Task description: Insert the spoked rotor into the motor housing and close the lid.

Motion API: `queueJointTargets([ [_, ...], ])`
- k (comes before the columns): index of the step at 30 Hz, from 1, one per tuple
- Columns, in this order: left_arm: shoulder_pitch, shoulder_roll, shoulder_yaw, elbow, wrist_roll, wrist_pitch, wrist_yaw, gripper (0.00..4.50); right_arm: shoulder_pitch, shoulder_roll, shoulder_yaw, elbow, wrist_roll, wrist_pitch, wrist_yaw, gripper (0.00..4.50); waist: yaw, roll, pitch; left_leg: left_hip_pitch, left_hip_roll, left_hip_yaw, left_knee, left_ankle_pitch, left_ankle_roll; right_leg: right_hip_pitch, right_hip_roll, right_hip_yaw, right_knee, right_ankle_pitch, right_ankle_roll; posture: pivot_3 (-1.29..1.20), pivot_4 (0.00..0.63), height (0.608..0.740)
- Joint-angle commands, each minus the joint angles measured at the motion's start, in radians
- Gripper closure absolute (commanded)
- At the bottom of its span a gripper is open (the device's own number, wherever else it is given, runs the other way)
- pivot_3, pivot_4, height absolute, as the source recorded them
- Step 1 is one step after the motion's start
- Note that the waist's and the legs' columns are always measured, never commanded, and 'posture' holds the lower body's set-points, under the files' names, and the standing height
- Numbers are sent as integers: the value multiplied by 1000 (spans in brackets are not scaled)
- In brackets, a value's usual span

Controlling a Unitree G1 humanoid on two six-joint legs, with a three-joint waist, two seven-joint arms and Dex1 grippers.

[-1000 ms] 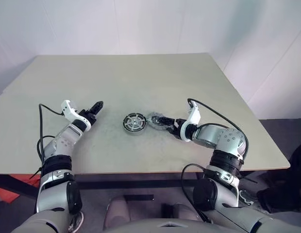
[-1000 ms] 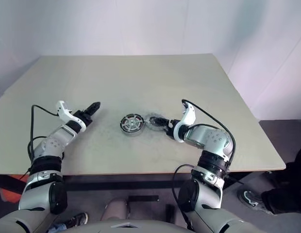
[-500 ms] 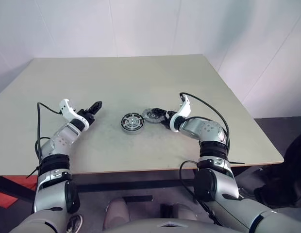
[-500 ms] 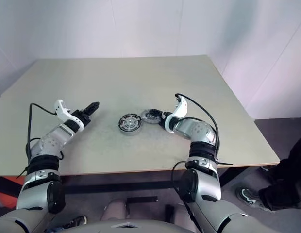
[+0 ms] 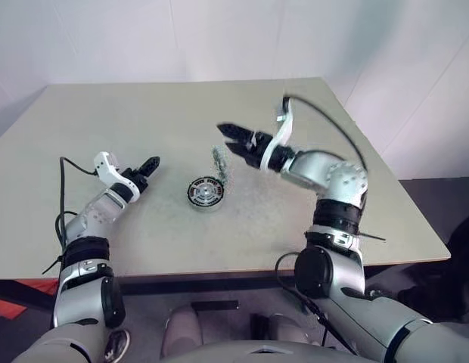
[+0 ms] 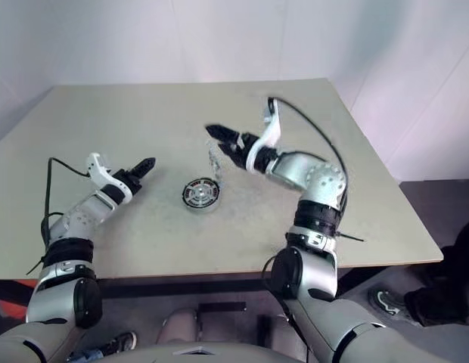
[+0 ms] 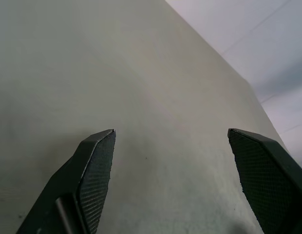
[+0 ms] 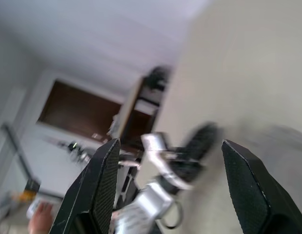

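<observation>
1. No lettering, label, brand mark, number or sign can be read anywhere in these views.
2. The desk [image 5: 144, 113] top is plain and unmarked.
3. The motor housing [image 5: 205, 191] shows no legible marking.

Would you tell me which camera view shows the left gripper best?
The left wrist view: the left gripper shows close up, fingers wide apart over the table. Both eye views show it small and side-on; the right wrist view catches it blurred from across the table.
</observation>
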Motion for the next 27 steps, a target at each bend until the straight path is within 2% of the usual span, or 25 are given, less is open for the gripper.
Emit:
queueJointTargets([
  [1,-37,22,15,5,2,-32,-15,573,-12,43,42,-25,45,6,-47,803,1,-1,0,5,0,0,0,0,0,4,0,0,0,-2,2,0,0,740],
  [2,-37,21,16,8,3,-35,-15,573,-2,30,63,-20,25,-9,-49,803,1,-1,0,8,0,0,0,0,0,8,0,0,-1,-7,4,0,0,740],
  [7,-25,5,15,5,2,-44,-15,573,59,-29,193,-46,-68,-81,8,803,4,-1,0,7,0,0,1,2,-4,8,-1,1,-1,-6,5,0,0,740],
  [10,-23,-2,13,3,3,-44,-14,573,123,-123,388,-105,-215,-214,156,803,10,-1,0,6,0,0,1,2,-5,9,-1,1,-1,-5,6,0,0,740],
  [13,-23,-7,11,3,3,-42,-16,573,196,-296,717,-108,-493,-481,365,803,15,-1,0,4,0,0,1,2,-4,8,-1,0,-1,-5,6,0,0,740],
  [15,-25,-15,15,2,-5,-37,-16,573,222,-361,834,-65,-606,-613,460,803,19,-1,0,4,0,-1,1,2,-4,9,-1,0,-2,-5,6,0,0,740],
  [21,-19,-30,13,-13,-5,-29,-14,573,209,-371,897,52,-758,-840,590,803,17,-1,0,2,0,0,2,2,-3,5,-1,0,0,-4,4,0,0,740],
  [25,-11,-33,11,-21,-4,-26,-11,573,183,-316,902,106,-804,-891,620,33,7,-1,0,2,0,0,3,1,-2,6,-1,0,0,-2,0,0,0,740],
  [27,-9,-34,11,-23,-4,-25,-10,573,162,-282,898,155,-835,-906,603,33,2,-1,0,2,0,0,3,1,-2,6,-1,0,0,-2,-1,0,0,740],
])
